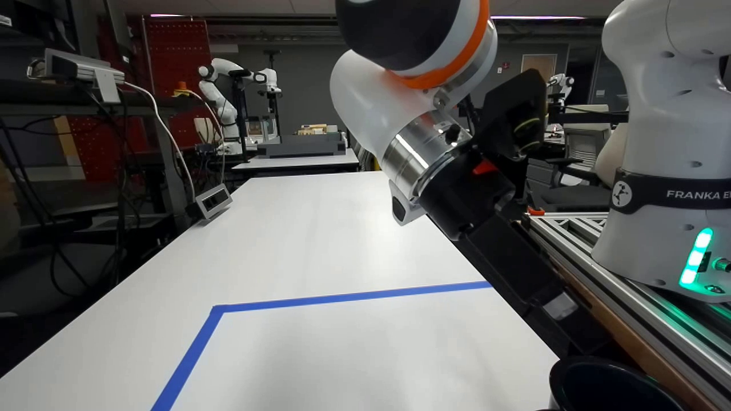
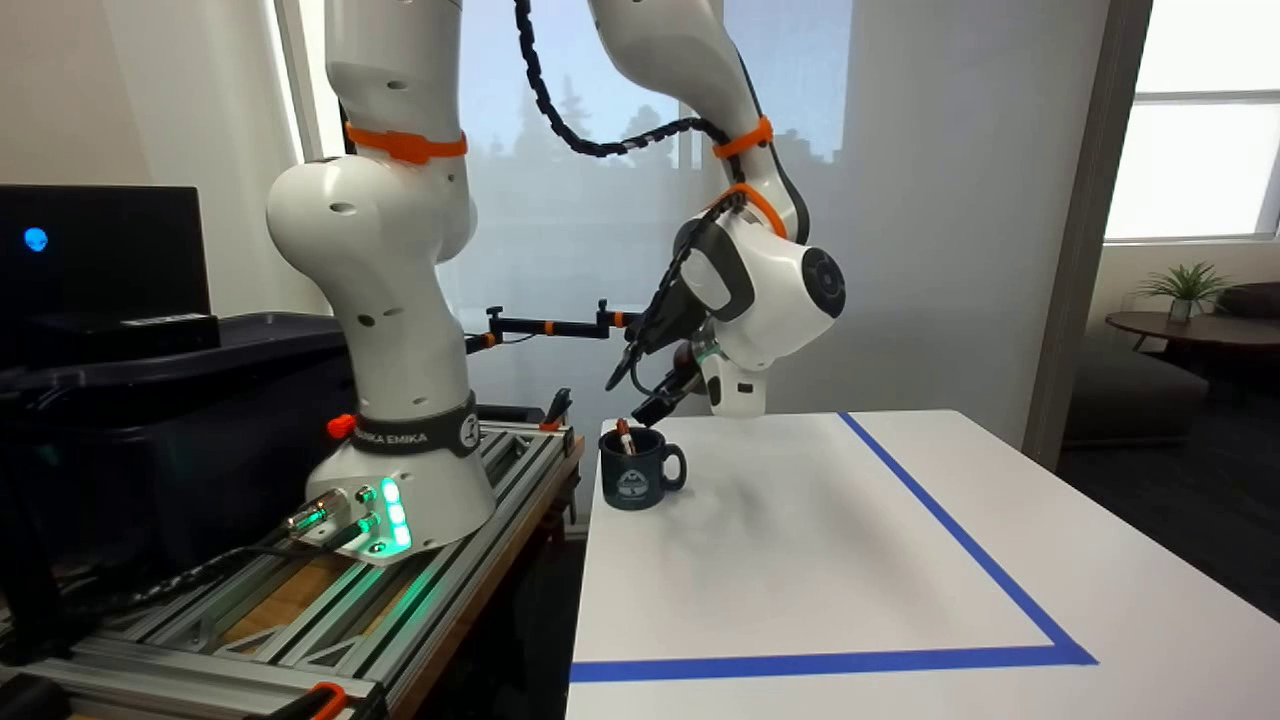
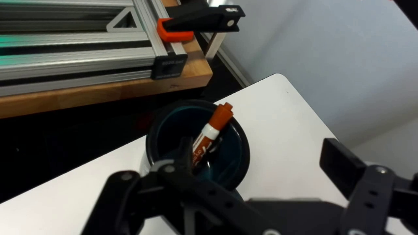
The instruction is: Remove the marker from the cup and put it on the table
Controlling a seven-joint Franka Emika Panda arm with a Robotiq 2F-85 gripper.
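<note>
Smooth and white, the table (image 2: 800, 570) is marked by a blue tape line (image 2: 830, 663) with a corner, laid well apart from the cup (image 2: 632, 485). All places below are given relative to the cup. It is dark and round-rimmed, is seen in both exterior views, and is stood upright on the table near the edge that is faced by the robot base (image 2: 410, 490); its handle (image 2: 682, 467) is turned away from that base.

Marker (image 3: 210, 132) is contained in the cup, tilted, with its orange-brown capped end raised past the rim; its lower end is hidden behind the gripper (image 3: 261, 153) in the wrist view.

Gripper is held slanted, close by the cup's mouth. Fingers (image 3: 339, 163) are set wide apart: one is seen across the cup's mouth, overlapping the marker, and the other is seen off to the side of the cup, against the table. Whether marker or rim is touched cannot be told.

Across a dark gap from the cup, a metal rail frame (image 3: 75, 60) is seen over a wooden board (image 3: 199, 70), with a black and orange clamp (image 3: 209, 19) set at its end. Well beyond the cup, another white arm (image 1: 227, 114) is shown in an exterior view.
</note>
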